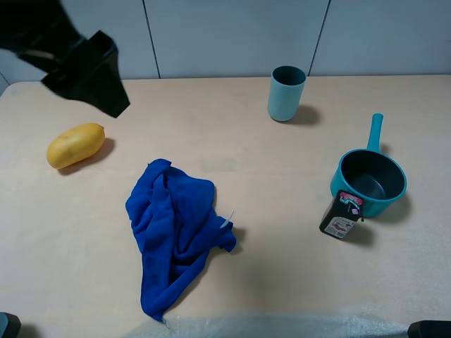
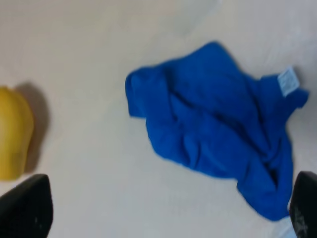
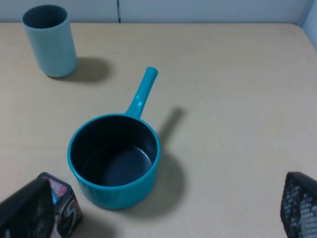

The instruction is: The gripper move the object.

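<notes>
object (image 3: 62,208) beside right gripper (image 3: 163,210) finger, untouched

The fruit (image 1: 75,145) lies near the table's (image 1: 282,282) left edge, the cloth (image 1: 175,234) toward the front middle. The cup (image 1: 286,93) stands near the back edge; the saucepan (image 1: 368,182) sits near the right edge, the pack (image 1: 341,215) touching its front.

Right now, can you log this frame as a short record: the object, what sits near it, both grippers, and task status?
object: black pack with white label, upright on the table
neighbour: teal saucepan, right beside the pack; contact unclear
other items: teal cup, blue cloth, yellow fruit
left gripper: above the table near the cloth and fruit, jaws open, empty
right gripper: jaws open, empty, pack close to one finger
task status: pack not yet grasped
</notes>
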Robot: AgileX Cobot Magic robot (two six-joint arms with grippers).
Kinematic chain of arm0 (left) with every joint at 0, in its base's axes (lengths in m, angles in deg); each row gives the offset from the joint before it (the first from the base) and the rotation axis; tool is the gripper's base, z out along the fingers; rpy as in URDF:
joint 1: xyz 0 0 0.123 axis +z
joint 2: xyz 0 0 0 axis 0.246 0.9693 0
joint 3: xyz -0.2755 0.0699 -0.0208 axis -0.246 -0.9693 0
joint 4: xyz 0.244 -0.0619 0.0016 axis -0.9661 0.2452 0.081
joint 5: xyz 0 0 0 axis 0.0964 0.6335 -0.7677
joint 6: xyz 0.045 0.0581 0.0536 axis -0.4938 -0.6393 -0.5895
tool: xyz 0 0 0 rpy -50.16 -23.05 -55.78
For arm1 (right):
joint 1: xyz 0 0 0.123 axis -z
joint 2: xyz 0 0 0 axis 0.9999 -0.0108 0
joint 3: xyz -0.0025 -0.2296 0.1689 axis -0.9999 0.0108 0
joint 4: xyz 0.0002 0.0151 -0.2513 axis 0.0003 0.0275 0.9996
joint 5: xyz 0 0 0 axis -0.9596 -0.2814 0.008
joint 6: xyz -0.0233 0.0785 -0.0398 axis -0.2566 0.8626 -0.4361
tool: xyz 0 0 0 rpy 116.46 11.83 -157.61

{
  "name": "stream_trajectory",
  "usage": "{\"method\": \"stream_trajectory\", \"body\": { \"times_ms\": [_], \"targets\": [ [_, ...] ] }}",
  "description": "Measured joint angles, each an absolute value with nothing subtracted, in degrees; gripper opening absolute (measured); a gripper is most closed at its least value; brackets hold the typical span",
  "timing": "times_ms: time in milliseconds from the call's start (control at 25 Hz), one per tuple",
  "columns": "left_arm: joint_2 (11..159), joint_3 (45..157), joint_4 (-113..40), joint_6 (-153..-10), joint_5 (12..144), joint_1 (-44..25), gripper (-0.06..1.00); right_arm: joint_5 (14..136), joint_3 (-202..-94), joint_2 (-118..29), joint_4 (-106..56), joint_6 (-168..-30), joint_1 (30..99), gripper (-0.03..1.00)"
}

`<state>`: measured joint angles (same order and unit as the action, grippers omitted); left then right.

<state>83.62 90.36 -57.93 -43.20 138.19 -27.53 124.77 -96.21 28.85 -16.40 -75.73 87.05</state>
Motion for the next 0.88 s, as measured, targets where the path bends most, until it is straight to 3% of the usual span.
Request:
{"method": "stream_trajectory", "body": {
  "times_ms": [480,880],
  "targets": [
    [66.37,83.79,-58.41,-42.98,140.71,-26.74,0.97,124.77,-96.21,28.85,-16.40,-75.73,87.05,0.69],
    [50.02,74.03,-53.38,-43.88,140.81,-8.40,0.97,124.77,-96.21,28.85,-16.40,-75.73,87.05,0.69]
  ]
}}
